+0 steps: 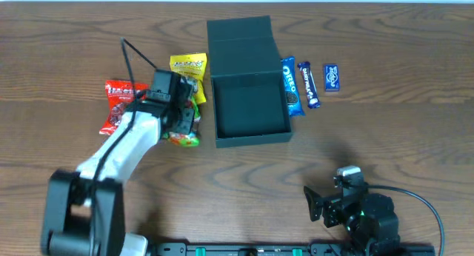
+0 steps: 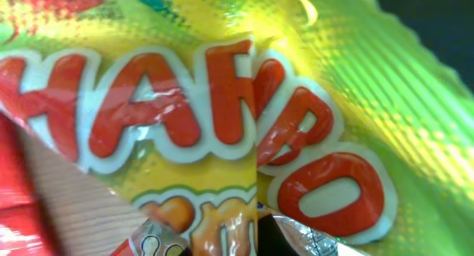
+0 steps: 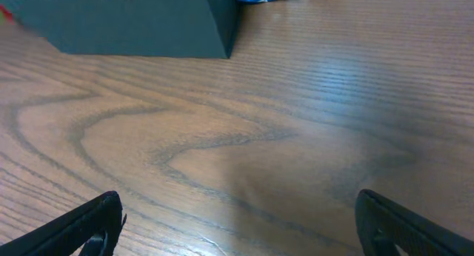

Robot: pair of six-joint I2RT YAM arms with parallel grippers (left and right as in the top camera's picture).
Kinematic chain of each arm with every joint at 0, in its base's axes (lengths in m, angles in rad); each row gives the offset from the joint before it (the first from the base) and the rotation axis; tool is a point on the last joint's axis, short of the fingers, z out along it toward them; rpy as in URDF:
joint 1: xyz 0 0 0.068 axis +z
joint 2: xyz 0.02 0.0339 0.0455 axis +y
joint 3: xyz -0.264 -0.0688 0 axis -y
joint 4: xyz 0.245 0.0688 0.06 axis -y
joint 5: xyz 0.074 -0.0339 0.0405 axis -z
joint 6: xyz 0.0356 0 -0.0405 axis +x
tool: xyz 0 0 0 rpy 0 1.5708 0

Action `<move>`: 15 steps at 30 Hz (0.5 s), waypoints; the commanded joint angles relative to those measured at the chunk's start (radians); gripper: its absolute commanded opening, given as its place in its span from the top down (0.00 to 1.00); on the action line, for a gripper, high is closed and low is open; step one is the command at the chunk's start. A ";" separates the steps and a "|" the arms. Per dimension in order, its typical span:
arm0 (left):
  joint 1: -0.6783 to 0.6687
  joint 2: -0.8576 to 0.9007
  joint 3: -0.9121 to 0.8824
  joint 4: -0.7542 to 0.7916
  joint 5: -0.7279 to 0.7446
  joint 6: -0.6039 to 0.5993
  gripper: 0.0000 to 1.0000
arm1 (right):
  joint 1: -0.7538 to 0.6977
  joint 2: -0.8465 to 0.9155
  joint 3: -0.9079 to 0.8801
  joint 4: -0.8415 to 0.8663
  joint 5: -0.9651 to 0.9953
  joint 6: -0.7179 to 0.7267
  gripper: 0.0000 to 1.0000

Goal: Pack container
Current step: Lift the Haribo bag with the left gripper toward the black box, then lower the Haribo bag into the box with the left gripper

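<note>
At the table's near edge, your right claw (image 3: 244,230) sits spread and idle. Further in, your left claw (image 1: 180,115) is pressed together on the Haribo bag (image 2: 296,137). The slick film looks thinly pinched and could slip on lifting. Beyond, the open container (image 1: 252,140) lies just right of that claw, not touching.

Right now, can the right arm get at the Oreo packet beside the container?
Probably yes: only bare table lies between the open right gripper and the Oreo packet, and the container stands to its side.
</note>
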 commanded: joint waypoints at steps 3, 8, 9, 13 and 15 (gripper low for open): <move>-0.021 -0.153 0.082 0.005 -0.007 0.057 0.94 | 0.016 -0.006 -0.005 0.002 -0.001 0.010 0.01; -0.114 -0.200 0.139 0.017 -0.008 0.145 0.94 | 0.016 -0.006 -0.005 0.002 -0.001 0.010 0.01; -0.138 -0.199 0.150 0.023 -0.011 0.163 0.94 | 0.016 -0.006 -0.005 0.002 -0.001 0.010 0.01; -0.252 -0.184 0.160 0.109 -0.027 0.252 0.94 | 0.016 -0.006 -0.005 0.002 -0.001 0.010 0.01; -0.295 -0.165 0.160 0.142 -0.051 0.304 0.94 | 0.016 -0.006 -0.005 0.002 -0.001 0.010 0.01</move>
